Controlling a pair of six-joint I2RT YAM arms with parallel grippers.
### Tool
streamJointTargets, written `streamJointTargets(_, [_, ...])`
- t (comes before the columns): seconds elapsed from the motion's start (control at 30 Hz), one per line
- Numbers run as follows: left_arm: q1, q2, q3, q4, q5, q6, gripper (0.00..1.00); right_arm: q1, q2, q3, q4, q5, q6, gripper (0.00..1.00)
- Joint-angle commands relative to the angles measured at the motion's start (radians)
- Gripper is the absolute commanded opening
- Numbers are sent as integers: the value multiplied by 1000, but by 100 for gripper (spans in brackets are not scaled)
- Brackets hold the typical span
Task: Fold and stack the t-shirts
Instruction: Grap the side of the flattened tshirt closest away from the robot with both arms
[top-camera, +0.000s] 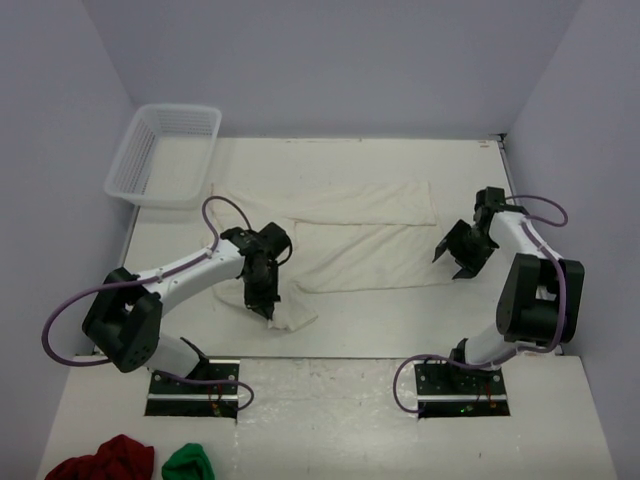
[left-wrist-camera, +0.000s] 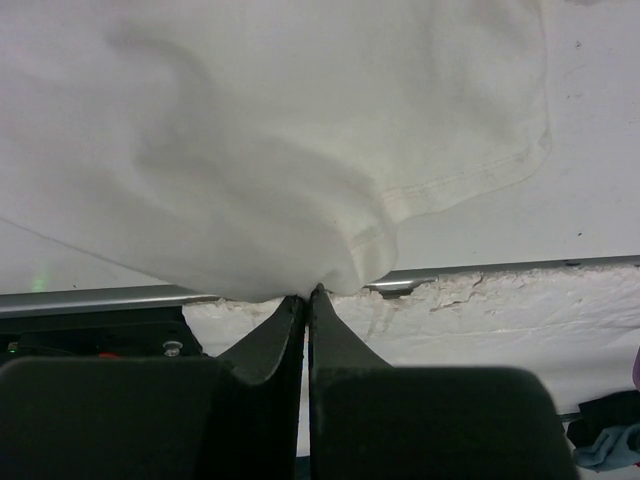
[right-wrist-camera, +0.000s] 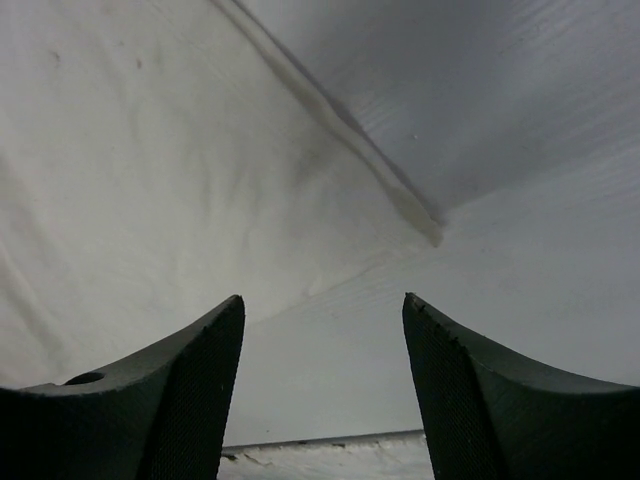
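One off-white t-shirt (top-camera: 355, 235) lies partly folded across the middle of the table. My left gripper (top-camera: 268, 308) is shut on its near left corner, which is pulled toward the arm bases. In the left wrist view the cloth (left-wrist-camera: 280, 150) bunches right at the closed tips of that gripper (left-wrist-camera: 308, 293). My right gripper (top-camera: 456, 262) hangs open just off the shirt's right edge. The right wrist view shows the shirt (right-wrist-camera: 130, 180) at the left, its edge running diagonally, and nothing between the fingers of the right gripper (right-wrist-camera: 322, 300).
A white plastic basket (top-camera: 165, 155) stands at the back left corner. A dark red cloth bundle (top-camera: 105, 460) and a small green one (top-camera: 190, 462) lie on the near left, in front of the arm bases. Walls close in the table on three sides.
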Motion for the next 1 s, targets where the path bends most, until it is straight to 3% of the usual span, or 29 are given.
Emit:
streamJointTargets(0.0, [10,-17,45,-35,-2,32,0,-26,-48,-72,138,-122,42,65])
streamJointTargets(0.2, [20,-19,75,-53,-5,32,0,-119,-86,-190,194,-191,77,57])
streamJointTargets(0.43, [29,-28,83,-59,-1,24,0,-198,-108,-216,211,-196,62,59])
streamJointTargets(0.73, [40,-35,150,-93,9,27,0,-204,4,-175,215,-170,100,58])
streamJointTargets(0.97, [50,-55,149,-99,21,16,0,-205,48,-173,243,-143,89,52])
